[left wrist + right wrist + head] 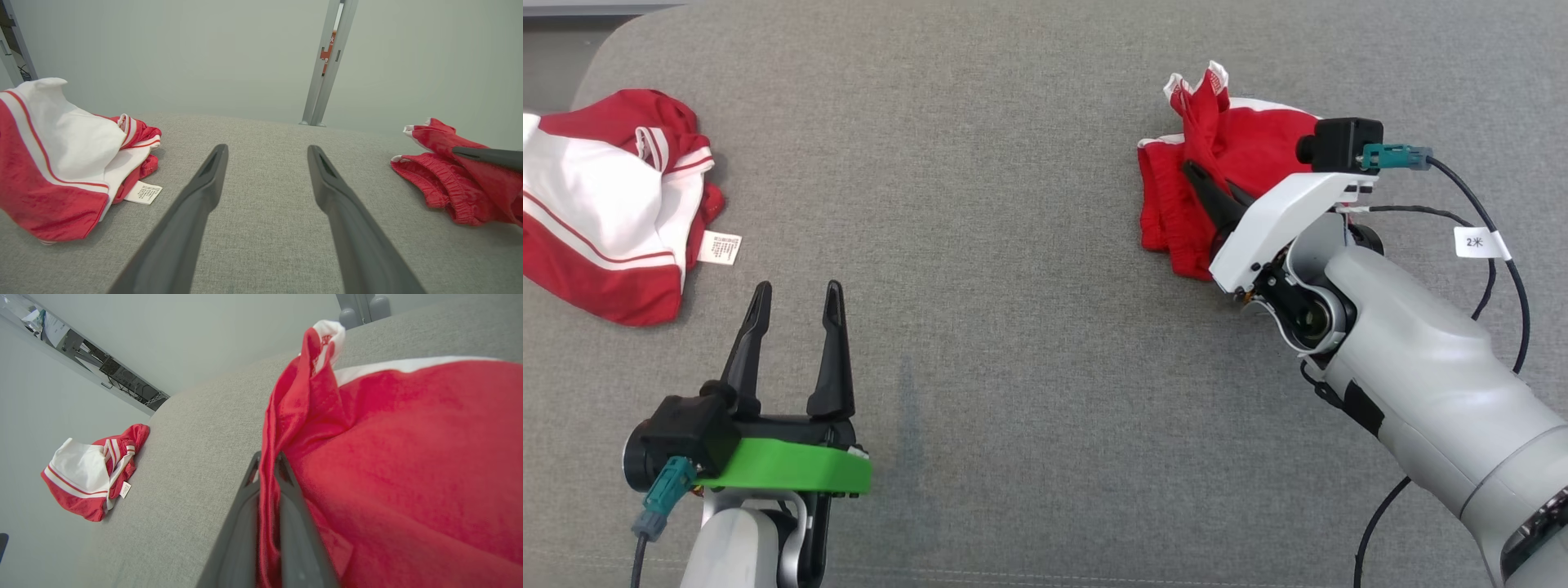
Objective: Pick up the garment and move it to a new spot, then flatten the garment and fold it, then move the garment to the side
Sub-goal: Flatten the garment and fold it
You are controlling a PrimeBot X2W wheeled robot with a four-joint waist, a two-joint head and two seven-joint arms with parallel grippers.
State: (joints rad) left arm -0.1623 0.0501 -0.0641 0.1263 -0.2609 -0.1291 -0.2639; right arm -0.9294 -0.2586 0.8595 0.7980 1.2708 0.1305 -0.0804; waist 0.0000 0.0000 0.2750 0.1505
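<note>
Right gripper pinches a fold of the red garment, which is partly folded on the right of the grey cushion, just beyond its fingers. Left gripper is wide open, empty, well apart to the left.

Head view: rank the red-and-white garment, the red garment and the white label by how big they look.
1. red-and-white garment, cut off at the edge.
2. red garment, similar, partly hidden by the right pincer; order unsure.
3. white label, clearly smallest.

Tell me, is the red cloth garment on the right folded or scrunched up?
Partly folded. The red cloth garment lies in layers on the grey fabric surface, one fold pinched in the shut right gripper.
</note>
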